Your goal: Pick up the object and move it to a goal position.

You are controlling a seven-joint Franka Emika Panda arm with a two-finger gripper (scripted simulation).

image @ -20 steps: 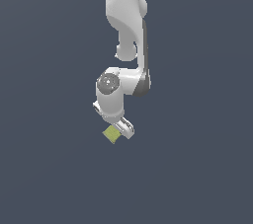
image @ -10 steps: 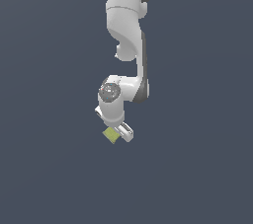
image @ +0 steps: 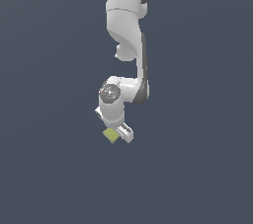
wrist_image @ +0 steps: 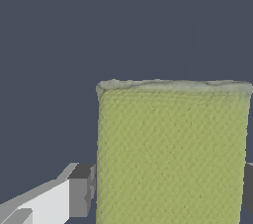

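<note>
Yellow-green sponge-like block (wrist_image: 173, 154) sits between gripper (image: 117, 133) fingers, low on dark floor (image: 197, 168), under white arm (image: 129, 35). Wrist view: dark pad (wrist_image: 81, 191) just beside one block edge, other pad at opposite edge; contact unclear, so cannot tell if grip closed. Since a second ago gripper has dropped lower onto block. Judgement: descent done, squeeze and lift next; goal position not visible.
</note>
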